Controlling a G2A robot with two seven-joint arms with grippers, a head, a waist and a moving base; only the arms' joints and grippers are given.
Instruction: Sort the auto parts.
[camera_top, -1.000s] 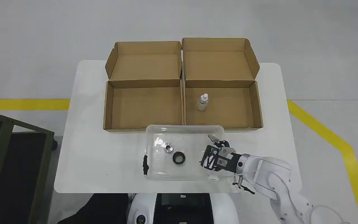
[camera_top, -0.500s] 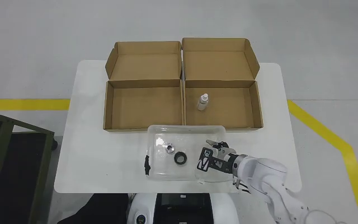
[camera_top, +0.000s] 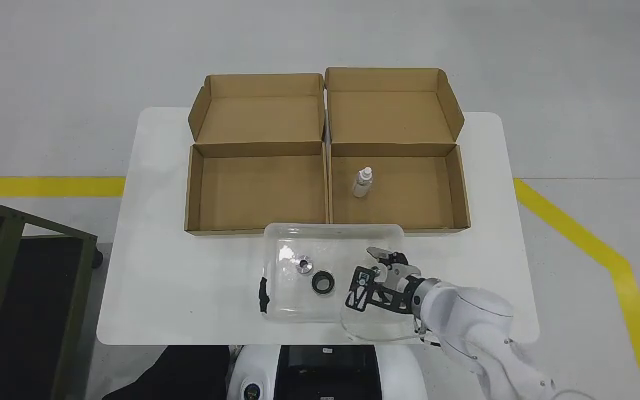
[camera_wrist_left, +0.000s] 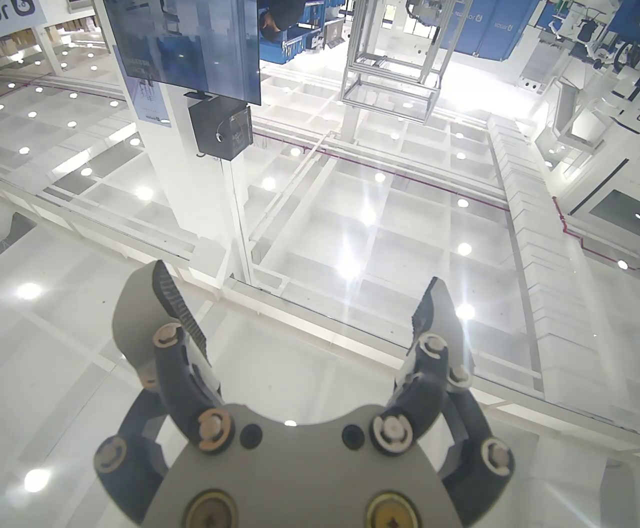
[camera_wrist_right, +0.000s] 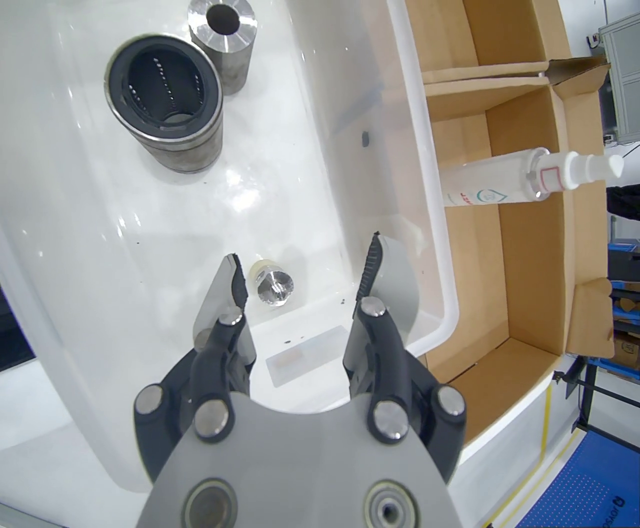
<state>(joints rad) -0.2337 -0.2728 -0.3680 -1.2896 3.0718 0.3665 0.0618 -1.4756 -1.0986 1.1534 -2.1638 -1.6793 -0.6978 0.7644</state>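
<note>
Shiny little part (camera_wrist_right: 272, 289), maybe a bolt: lying in the clear tub (camera_wrist_right: 425, 150), sitting between the part-open fingers of the right gripper (camera_wrist_right: 305, 260), not being held. Gaping wide, also holding nothing: left gripper (camera_wrist_left: 297, 280).

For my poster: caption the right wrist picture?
Open right gripper hovers over a small metal fitting in the clear bin.

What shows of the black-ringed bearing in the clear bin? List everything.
The bearing is a short hollow cylinder with a dull grey metal sleeve and a black end ring. Rows of small dots line its bore. It stands on end, bore up, on the floor of the clear bin, close beside a smaller silver sleeve; whether they touch is unclear. Nothing grips it: the open right gripper is apart from it, by a small silver part.
</note>
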